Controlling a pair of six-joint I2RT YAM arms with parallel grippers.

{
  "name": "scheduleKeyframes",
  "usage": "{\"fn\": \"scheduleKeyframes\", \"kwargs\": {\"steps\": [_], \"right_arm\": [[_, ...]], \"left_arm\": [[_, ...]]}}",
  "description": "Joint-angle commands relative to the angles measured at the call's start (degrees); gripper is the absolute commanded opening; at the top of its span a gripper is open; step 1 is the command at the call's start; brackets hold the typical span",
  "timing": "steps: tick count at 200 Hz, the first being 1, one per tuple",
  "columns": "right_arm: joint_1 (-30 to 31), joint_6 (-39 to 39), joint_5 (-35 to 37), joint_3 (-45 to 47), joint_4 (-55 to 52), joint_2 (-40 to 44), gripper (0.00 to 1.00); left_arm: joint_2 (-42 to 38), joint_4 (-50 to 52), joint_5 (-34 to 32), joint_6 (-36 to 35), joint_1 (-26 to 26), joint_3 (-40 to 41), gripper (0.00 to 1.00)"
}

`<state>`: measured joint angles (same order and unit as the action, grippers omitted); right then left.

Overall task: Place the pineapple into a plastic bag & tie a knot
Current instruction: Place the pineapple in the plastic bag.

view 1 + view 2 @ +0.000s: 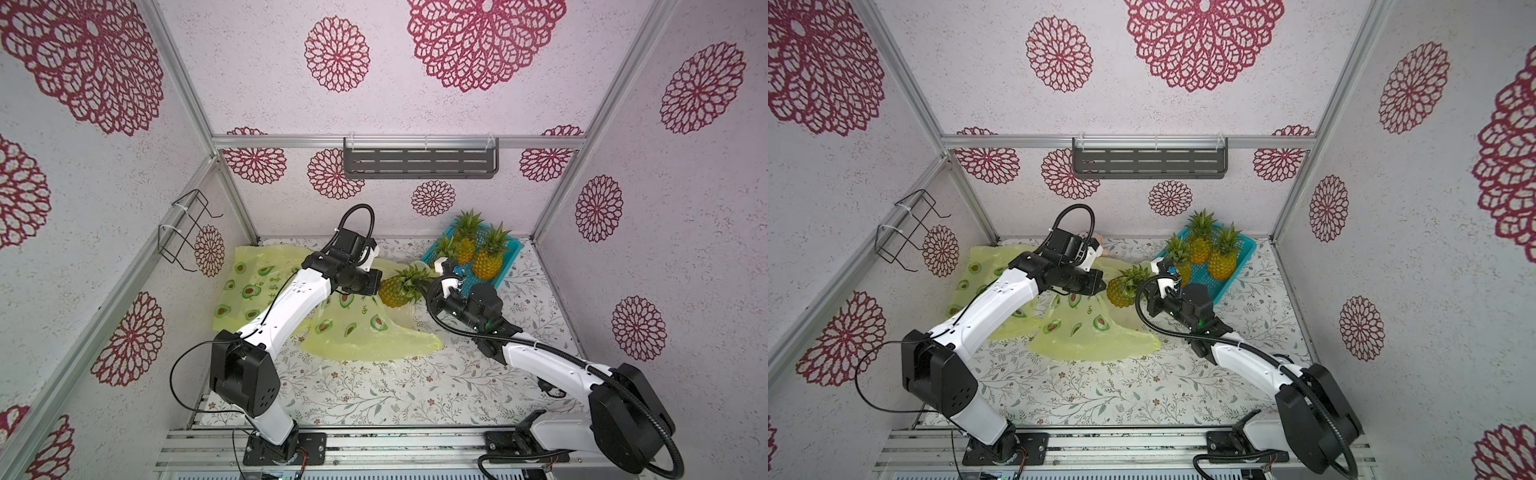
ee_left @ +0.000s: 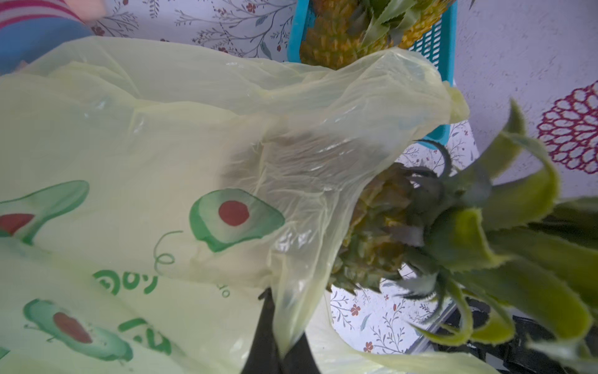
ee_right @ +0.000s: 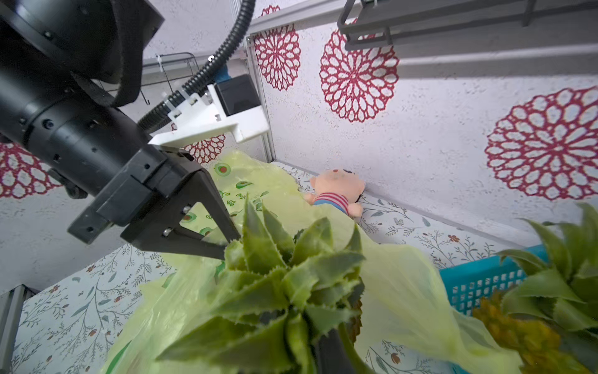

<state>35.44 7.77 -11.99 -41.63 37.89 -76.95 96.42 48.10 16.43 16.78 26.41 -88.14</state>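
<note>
Left wrist view: plastic bag (image 2: 129,145), pale yellow-green w/ avocado print, has a strip of its mouth film pinched btw the left fingers (image 2: 267,323), which are closed tight on it. Pineapple (image 2: 378,226) is at the bag mouth. Its fruit end is partly behind the held-up film, and the leafy crown is outside the bag.

Right wrist view: the crown fills the foreground, and one of the right fingers (image 3: 330,353) shows dark at the leaf base. They're narrow, gripping the pineapple (image 3: 275,285) by its crown. Same view shows the left fingers (image 3: 213,207) from the side, tips together on plastic bag (image 3: 404,275) film, just beside the leaf tips.

In both top views the pineapple (image 1: 395,293) (image 1: 1121,293) is held nearly on its side btw the two wrists, over the plastic bag (image 1: 353,332) (image 1: 1092,332). Fruit end points toward the left arm, crown toward the right arm. Can't tell if the fruit touches anything below. Rest of the bag lies spread and crumpled on the bench (image 1: 374,386), mostly on the left arm's side.

Blue basket (image 1: 510,266) sits at the back of the bench on the right arm's side, w/ other pineapples (image 1: 488,262) in it, crowns up. Plush doll (image 3: 336,194) lies against the back wall, beyond the bag.
</note>
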Motion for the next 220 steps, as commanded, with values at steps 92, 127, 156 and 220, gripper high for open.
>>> {"fn": "scheduleKeyframes", "kwargs": {"steps": [92,127,156,220], "right_arm": [[1.52,-3.73,3.55,-10.71,-1.8,-11.92,0.06],[1.6,-0.28,2.74,-16.08,-8.75,-12.49,0.47],[1.39,4.18,3.35,-19.42,-13.79,-10.55,0.63],[-6.2,12.2,15.47,-22.25,-34.26,-3.1,0.8]], "left_arm": [[7.44,3.3,0.09,-10.77,-0.76,-2.61,0.0],[7.53,3.16,-2.2,-11.87,-1.52,-1.83,0.0],[7.95,2.97,-3.74,-12.55,-2.41,-0.98,0.0],[8.11,0.79,-4.03,-11.94,-3.12,0.15,0.0]]}}
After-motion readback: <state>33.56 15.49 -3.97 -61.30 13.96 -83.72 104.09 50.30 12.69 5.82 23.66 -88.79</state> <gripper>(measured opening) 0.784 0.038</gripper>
